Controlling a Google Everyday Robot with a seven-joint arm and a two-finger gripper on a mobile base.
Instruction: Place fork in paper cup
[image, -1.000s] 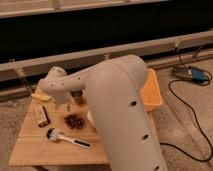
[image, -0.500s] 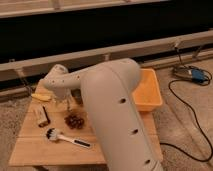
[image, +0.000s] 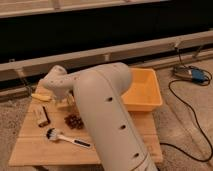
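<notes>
Arm (image: 107, 110), white and bulky, rises from the 6 o'clock edge of the scene and bends toward 10 o'clock over the wooden table (image: 35, 150). Yellow tray (image: 147, 104) occupies the table's 3 o'clock side and is partly covered by the arm.

Gripper (image: 62, 101) hangs from the wrist above the table's 10 o'clock area. Whether it is released or clenched cannot be told.

Brush (image: 67, 138), black bristles and white handle with a black strip, lies flat at 7 o'clock. Dark clump (image: 74, 121) sits near the table centre, just beside the arm. Small brown-and-white block (image: 43, 116) lies at 9 o'clock. Yellow item (image: 40, 96) rests at the 10 o'clock edge.

Fork and paper cup cannot be made out; the arm and wrist hide the spot beneath the gripper. Blue device (image: 195, 75) with cables lies on the floor at 2 o'clock.
</notes>
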